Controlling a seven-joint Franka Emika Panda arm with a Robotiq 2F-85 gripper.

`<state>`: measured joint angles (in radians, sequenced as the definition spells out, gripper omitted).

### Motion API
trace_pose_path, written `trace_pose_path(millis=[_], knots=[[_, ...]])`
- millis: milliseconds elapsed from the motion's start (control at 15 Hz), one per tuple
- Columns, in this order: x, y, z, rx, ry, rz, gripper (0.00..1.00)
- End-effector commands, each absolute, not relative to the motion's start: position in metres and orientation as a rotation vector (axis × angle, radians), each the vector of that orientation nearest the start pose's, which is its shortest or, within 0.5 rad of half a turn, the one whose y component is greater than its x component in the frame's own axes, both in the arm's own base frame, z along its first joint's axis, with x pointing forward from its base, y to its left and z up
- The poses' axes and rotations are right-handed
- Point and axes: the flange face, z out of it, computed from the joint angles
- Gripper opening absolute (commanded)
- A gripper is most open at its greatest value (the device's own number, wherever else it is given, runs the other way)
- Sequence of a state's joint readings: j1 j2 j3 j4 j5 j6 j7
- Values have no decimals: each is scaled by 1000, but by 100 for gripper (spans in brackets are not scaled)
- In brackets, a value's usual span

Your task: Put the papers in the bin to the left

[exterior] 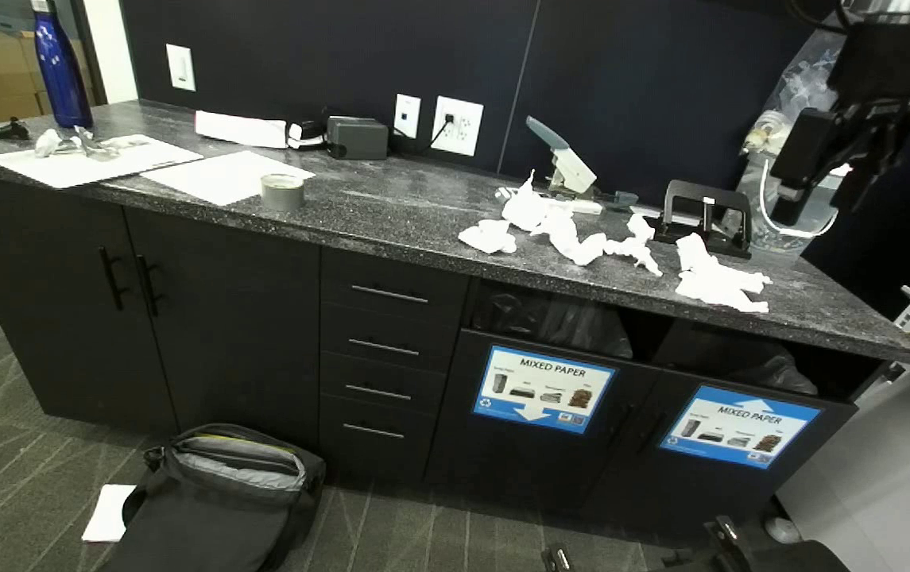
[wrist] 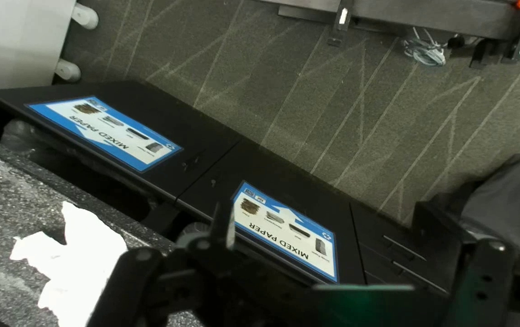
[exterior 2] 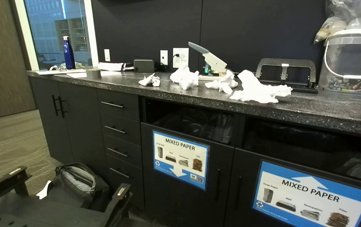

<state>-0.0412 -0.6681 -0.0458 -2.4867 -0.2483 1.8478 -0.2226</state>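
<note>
While the gripper (exterior: 822,205) — jaws gaping — is partly masking the wrist view's paper (wrist: 82,259), both exterior views are showing several.

Papers (exterior: 578,248) on counter (exterior: 391,208) above left bin (exterior: 542,449) and right bin (exterior: 709,481), hole punch (exterior 2: 283,73) behind, bottle (exterior: 61,75) far left

Crumpled papers (exterior: 578,245) lie on the counter (exterior: 391,199), some above the left bin (exterior: 534,449) (end effector (exterior: 822,205) upper right, jaws apart).

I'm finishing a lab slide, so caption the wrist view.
Crumpled white paper on a speckled counter above two bins labelled MIXED PAPER.
</note>
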Motion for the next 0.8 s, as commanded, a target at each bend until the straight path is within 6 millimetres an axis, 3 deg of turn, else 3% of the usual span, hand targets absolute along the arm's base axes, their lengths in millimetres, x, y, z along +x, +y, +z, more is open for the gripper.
trace_pose_path(millis=[0,400,733], knots=[[398,-41,476,-3216,-402,-68,100],[498,12,408,-2990,-438,-258,100],[571,39,370,-2892,-549,-359,100]])
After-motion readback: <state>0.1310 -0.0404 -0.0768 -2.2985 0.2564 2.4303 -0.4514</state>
